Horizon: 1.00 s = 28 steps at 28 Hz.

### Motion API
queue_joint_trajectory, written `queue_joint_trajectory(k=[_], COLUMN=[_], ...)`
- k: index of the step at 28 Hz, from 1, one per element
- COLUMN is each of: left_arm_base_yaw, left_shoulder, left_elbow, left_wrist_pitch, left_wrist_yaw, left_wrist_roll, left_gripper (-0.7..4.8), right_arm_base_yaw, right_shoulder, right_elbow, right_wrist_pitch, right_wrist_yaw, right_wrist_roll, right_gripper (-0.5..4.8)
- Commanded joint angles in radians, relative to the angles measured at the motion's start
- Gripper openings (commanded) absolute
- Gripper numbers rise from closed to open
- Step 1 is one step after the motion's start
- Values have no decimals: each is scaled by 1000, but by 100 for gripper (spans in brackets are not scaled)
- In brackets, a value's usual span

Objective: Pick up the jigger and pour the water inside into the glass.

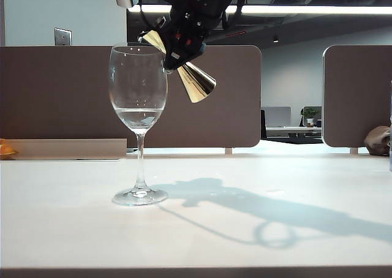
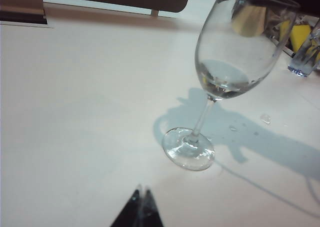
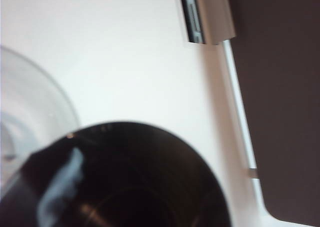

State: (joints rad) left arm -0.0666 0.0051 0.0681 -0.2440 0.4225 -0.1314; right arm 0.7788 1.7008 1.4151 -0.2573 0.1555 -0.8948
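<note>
Above one glass [image 1: 138, 94], one jigger [image 1: 195, 82].

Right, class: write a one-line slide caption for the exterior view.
Right gripper tips the gold jigger over the wine glass, water already inside.

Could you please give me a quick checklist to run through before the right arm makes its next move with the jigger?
1. Right gripper shut on the jigger at its waist: ok.
2. Jigger tipped over the rim of the glass, pouring end toward the bowl: ok.
3. Water already in the bowl, as a shallow layer: ok.
4. Jigger fully emptied: cannot tell; its inside looks dark in the right wrist view.
5. Glass upright, foot flat on the table: ok.
6. Left gripper shut, low and well away from the glass: ok.
</note>
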Motion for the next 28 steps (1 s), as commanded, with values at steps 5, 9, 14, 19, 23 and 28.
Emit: queue_joint_trajectory(k=[5, 9, 14, 19, 23, 28], left_arm_base_yaw=[1, 1, 1, 1, 1, 1], left_shoulder=[1, 1, 1, 1, 1, 1], left_elbow=[3, 3, 3, 3, 3, 3], left_wrist_pitch=[13, 13, 13, 13, 13, 13], left_wrist_yaw=[1, 1, 1, 1, 1, 1], left_wrist_roll=[1, 1, 1, 1, 1, 1], left_gripper=[-5, -5, -5, -5, -5, -5], right_arm_base_yaw=[3, 3, 3, 3, 3, 2], right_shoulder=[-4, -4, -4, -4, -4, -4], right_elbow=[6, 6, 6, 6, 6, 6], right_wrist_pitch=[34, 42, 76, 122, 163, 159], right_wrist_yaw=[58, 76, 96, 97, 97, 97], right_wrist_roll=[-87, -109, -187, -279, -319, -367], right_gripper=[-1, -1, -1, -1, -1, -1])
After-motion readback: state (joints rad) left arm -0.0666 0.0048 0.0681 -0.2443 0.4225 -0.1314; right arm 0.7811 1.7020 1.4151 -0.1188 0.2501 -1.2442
